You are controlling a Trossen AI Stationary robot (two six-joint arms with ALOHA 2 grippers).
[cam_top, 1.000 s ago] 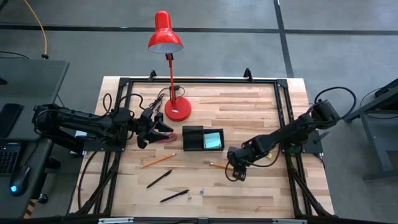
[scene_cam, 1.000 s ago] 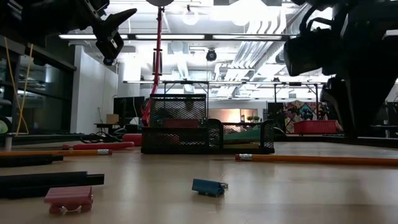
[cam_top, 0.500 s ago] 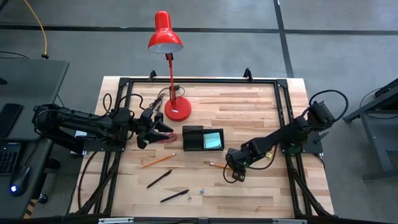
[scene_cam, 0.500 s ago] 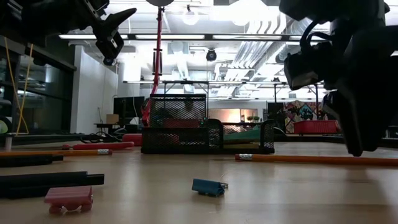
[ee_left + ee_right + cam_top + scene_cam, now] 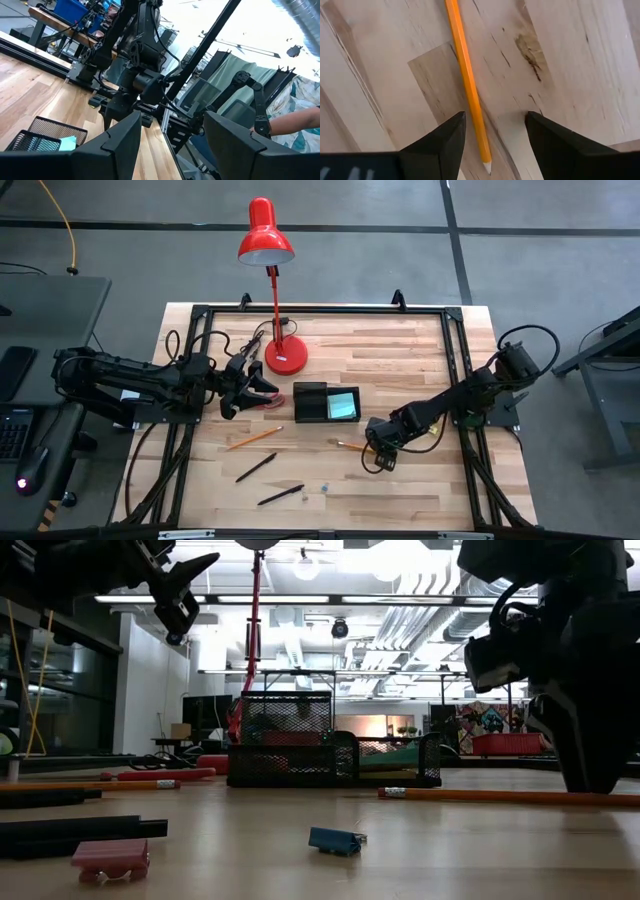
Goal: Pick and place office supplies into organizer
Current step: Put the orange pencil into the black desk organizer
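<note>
Gripper poised over pencil

Right gripper (image 5: 378, 461) hung low over a pencil (image 5: 467, 85) lying flat on the table (image 5: 400, 370), fingers parted astride it, holding nothing. Organizer (image 5: 326, 402) sat near the lamp (image 5: 272, 290). Left gripper (image 5: 262, 387) waited wide open, empty, beside the lamp base.

Right gripper (image 5: 379, 461) low at table, pointing down, jaws apart, empty. Left gripper (image 5: 262, 391) raised, level, jaws wide, empty.
</note>
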